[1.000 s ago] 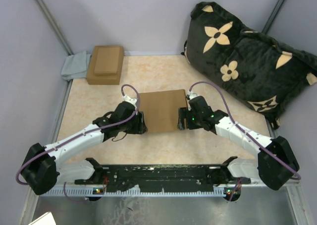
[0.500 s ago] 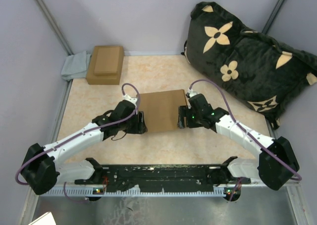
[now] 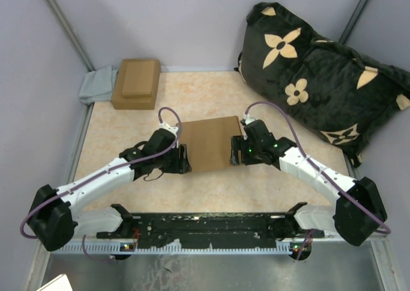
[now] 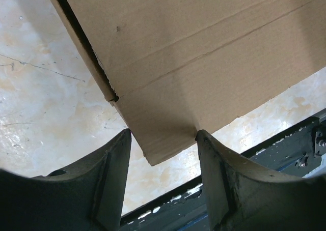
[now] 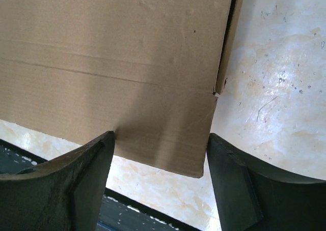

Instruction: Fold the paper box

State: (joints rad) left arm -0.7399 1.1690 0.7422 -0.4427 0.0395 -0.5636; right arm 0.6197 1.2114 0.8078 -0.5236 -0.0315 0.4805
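Two grippers flanked the paper box [image 3: 205, 143], flat on the table [image 3: 192, 99], its long axis running arm to arm — left gripper [image 3: 182, 159] at its left edge, right gripper [image 3: 234, 152] at its right, equally near. Each stood with jaws apart, straddling a near flap corner.

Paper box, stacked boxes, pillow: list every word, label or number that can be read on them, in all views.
None can be read.
The paper box is plain brown cardboard in every view.
The stacked boxes show no print.
The pillow carries only a tan flower pattern, no letters.
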